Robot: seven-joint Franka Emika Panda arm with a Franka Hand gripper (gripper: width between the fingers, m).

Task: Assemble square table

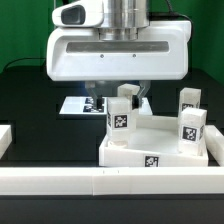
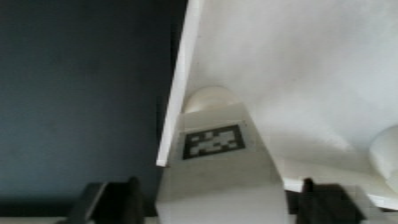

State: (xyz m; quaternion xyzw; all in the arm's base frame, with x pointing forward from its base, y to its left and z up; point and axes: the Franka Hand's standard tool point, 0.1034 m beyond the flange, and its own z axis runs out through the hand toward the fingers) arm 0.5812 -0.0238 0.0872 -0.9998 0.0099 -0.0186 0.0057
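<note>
The square table's white top (image 1: pixel 130 158) lies upside down, raised rim up, with several short white tagged legs standing in its corners. My gripper (image 1: pixel 124 92) hangs over the front leg (image 1: pixel 128 95) on the exterior view's left. In the wrist view that leg (image 2: pixel 217 140) shows its black-and-white tag, and my gripper (image 2: pixel 217 200) straddles it. One dark finger (image 2: pixel 118 202) stands on one side and the other on the opposite side, and a thin gap shows beside the leg. The jaws are open around the leg. The table top's inner floor (image 2: pixel 302 70) fills the view beyond.
The marker board (image 1: pixel 82 104) lies flat behind the table top, on the exterior view's left. A long white border rail (image 1: pixel 100 182) runs along the front, and another rail end (image 1: pixel 5 138) sits at the exterior view's left. The table surface is black.
</note>
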